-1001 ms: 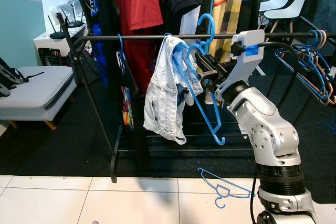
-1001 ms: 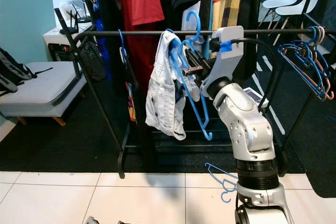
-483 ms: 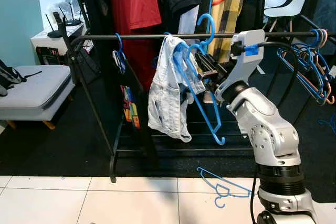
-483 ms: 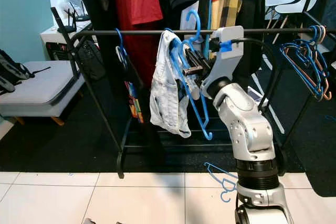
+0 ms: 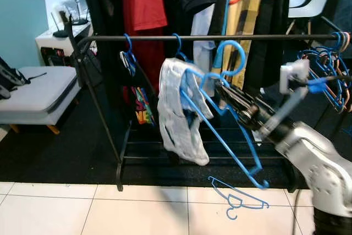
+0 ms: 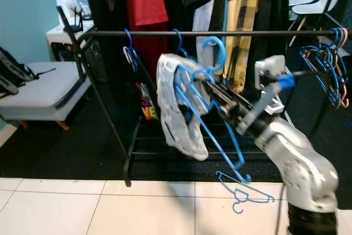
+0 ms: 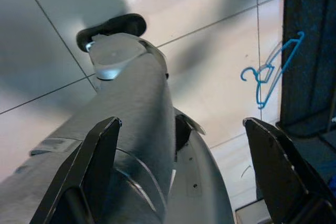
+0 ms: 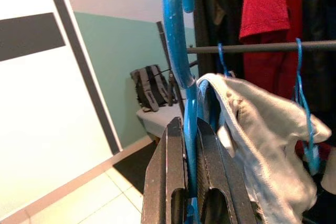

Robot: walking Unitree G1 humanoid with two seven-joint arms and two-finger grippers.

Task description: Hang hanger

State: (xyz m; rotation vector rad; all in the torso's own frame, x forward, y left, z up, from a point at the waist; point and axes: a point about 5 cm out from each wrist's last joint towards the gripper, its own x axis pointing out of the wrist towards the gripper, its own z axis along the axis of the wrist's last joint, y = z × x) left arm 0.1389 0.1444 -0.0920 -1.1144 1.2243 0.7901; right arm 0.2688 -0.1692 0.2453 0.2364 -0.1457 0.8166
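Below the black rail [image 5: 220, 37], the blue hanger [image 5: 220, 89] with pale denim shorts [image 5: 179, 111] is clamped in the right gripper [image 5: 234, 96], its hook not yet over the rail. Next move, I judge: lift and hook it on.

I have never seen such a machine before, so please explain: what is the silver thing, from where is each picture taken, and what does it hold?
The silver thing is the right arm of a humanoid robot. Two pictures come from cameras in its head, looking at a clothes rail. The other two come from cameras on its wrists.

The right pincer is closed on a blue hanger that carries a pale denim garment. Its hook sits below the rail, not on it. The right wrist picture shows the black fingers clamped on the hanger from close up.

The left pincer hangs open over the tiled floor. A spare blue hanger lies on the floor.
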